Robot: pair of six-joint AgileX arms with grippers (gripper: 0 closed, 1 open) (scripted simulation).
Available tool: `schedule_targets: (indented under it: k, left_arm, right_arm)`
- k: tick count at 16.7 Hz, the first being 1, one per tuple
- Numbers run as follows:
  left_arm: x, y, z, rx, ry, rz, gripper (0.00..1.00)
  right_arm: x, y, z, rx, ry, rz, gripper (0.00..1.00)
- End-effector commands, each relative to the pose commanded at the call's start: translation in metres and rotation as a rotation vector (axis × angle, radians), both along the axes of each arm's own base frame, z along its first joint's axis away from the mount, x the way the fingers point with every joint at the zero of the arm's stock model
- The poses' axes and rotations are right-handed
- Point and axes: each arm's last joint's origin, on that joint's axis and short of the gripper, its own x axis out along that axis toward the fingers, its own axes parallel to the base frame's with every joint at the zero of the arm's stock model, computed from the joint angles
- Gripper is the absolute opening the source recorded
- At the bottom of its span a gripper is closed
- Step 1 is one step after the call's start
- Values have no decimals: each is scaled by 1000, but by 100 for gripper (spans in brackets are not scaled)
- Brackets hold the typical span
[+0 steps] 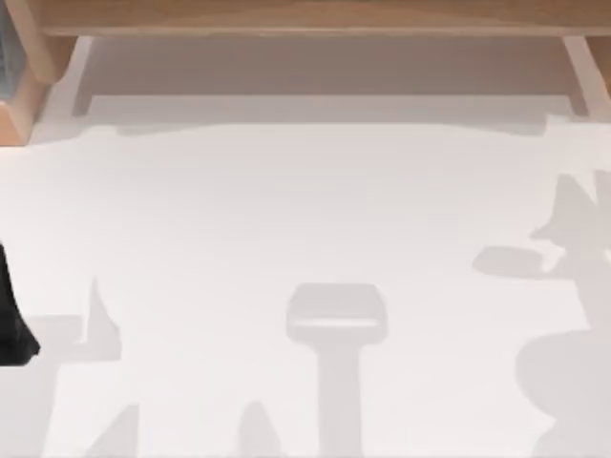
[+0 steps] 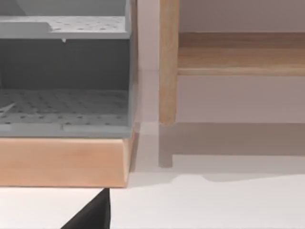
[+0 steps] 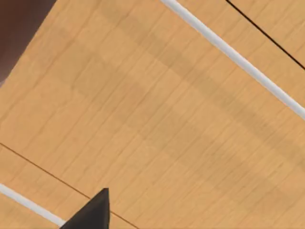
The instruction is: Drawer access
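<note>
Left gripper (image 1: 11, 324) at table (image 1: 286, 248) left edge, facing wooden cabinet (image 2: 62, 160); right gripper (image 3: 93, 212) over wood panel (image 3: 167, 109). Jaws: cannot tell.

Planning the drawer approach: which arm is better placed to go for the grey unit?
Probably left. The left gripper faces the grey perforated trays in the wooden cabinet at the table's far left corner. The right gripper faces plain wooden planks instead.
</note>
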Motion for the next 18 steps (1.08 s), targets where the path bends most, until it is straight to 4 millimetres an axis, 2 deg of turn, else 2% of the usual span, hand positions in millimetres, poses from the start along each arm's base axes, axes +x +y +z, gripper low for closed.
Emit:
schedule_targets:
  k: [5,10,13,18]
  left_arm:
    - [0,0,0,0,0,0,100]
    - [0,0,0,0,0,0,100]
    - [0,0,0,0,0,0,100]
    - [0,0,0,0,0,0,100]
  right_arm:
    - [42,-16,-57,-484,8,5,100]
    - [65,-21,-103,-824,7,0,100]
    - [71,-22,-116,-901,7,-2,100]
    - [69,-23,-117,-903,13,-5,100]
